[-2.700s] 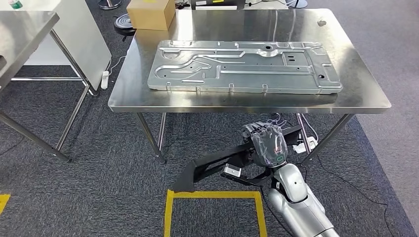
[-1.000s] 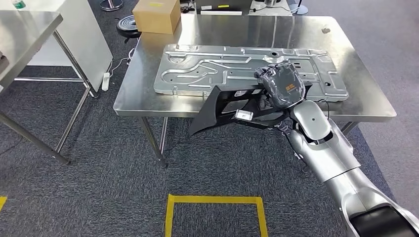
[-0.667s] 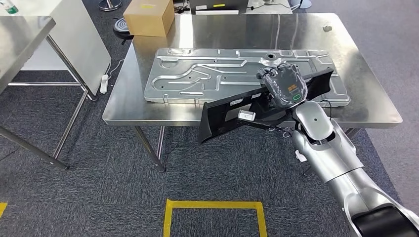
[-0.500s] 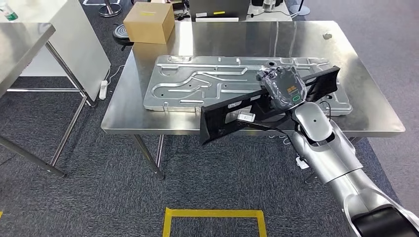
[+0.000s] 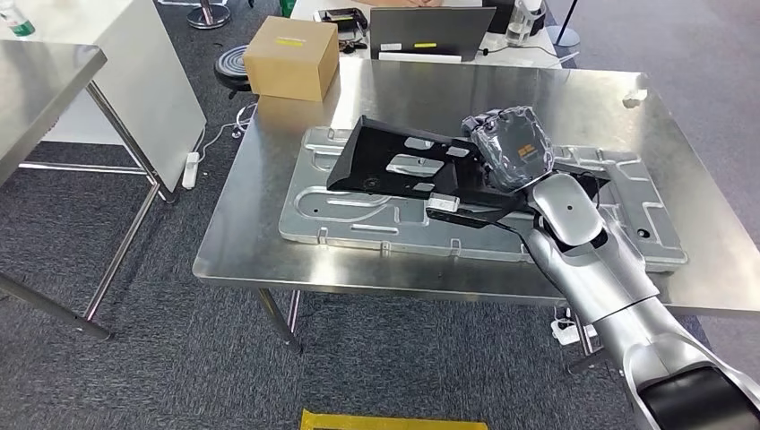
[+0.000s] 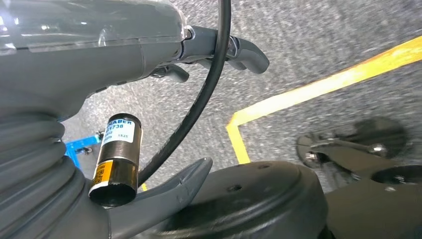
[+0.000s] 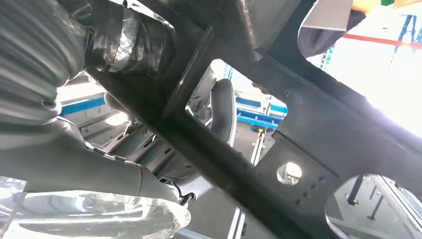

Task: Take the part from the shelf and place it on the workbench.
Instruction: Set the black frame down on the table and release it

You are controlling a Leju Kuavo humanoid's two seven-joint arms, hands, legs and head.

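Part: the black part (image 5: 399,166), a flat panel with cut-outs, was held above the worktop (image 5: 269,242), over the middle of the large metal plate (image 5: 358,219); whether it touched the plate could not be told.
Part attitude: it lay roughly flat, its long side running from the plate's far left corner toward the right hand (image 5: 506,148).
Right hand: it gripped the part near the middle of its length, fingers wrapped over the edge; in the right wrist view the hand (image 7: 99,149) sat close against the dark panel (image 7: 308,129).
Left hand: in the left wrist view the left hand (image 6: 164,55) hung above grey carpet with a yellow tape line (image 6: 318,89), fingers loosely curled around nothing.
Metal plate: silver, stamped with grooves, it lay flat along the worktop's near half, reaching toward the right edge.
Cardboard box: the cardboard box (image 5: 291,58) stood at the worktop's far left corner.
Laptop: a laptop (image 5: 430,31) stood beyond the worktop's far edge.
Other table: a second steel table (image 5: 45,81) stood well apart, off to the left.
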